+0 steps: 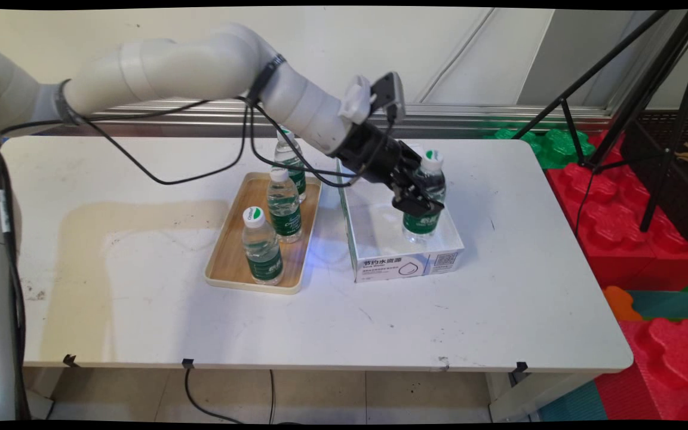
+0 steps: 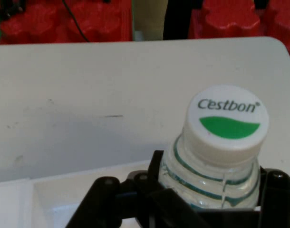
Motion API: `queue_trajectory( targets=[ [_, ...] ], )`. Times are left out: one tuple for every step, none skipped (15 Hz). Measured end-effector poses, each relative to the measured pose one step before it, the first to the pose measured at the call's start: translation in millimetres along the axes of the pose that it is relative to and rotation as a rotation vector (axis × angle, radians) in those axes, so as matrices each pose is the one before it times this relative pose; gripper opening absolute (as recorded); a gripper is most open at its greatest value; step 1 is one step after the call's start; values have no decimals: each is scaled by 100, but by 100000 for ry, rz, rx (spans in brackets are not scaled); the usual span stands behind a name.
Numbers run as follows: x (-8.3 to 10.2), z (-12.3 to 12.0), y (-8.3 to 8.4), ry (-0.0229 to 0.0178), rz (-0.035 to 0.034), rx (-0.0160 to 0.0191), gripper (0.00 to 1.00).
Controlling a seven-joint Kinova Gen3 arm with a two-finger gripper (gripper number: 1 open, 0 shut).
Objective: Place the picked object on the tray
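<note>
Tool: black two-finger tool [image 1: 420,200] closed round the mid body of a water bottle [image 1: 426,197]; fingers on both sides of it, no gap seen in hand view [image 2: 209,209].
Bottle vs tool: bottle sits right between the fingers, not beside them. Its long axis is upright, cap up; tool comes at it from the left and a bit from above, slanted, so the grip is across the axis.
Bottle place: bottom stands inside a white box [image 1: 380,230], at the box's right part, near the far-right side of the worktop [image 1: 141,286]. Cannot tell if the bottom is fully resting or a little lifted.
Bottle look: clear plastic, ribbed neck, green label w/ white text, white cap [image 2: 227,118] w/ green patch and "Cestbon".
Nearby: wooden tray [image 1: 236,263] left of the box, just beside it, w/ three bottles of same kind, all upright: front one [image 1: 261,246], middle one [image 1: 283,206], back one [image 1: 291,161] partly behind cables.
Beyond worktop: red and green foam blocks [image 1: 648,239], black tripod [image 1: 648,71].
</note>
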Motion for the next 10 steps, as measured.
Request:
queue_trajectory(
  targets=[
    [144,-916,186,582,327,299,0],
    [139,-1225,215,804,354,502,0],
    [116,-1225,203,746,287,541,0],
    [83,-1099,177,582,223,444,0],
    [152,-1257,221,703,288,425,0],
    [135,-1055,155,594,210,316,0],
    [123,-1123,184,623,88,298,0],
    [93,-932,132,512,72,258,0],
    [98,-1158,157,572,120,297,0],
    [125,-1359,176,657,113,317,0]
  ],
)
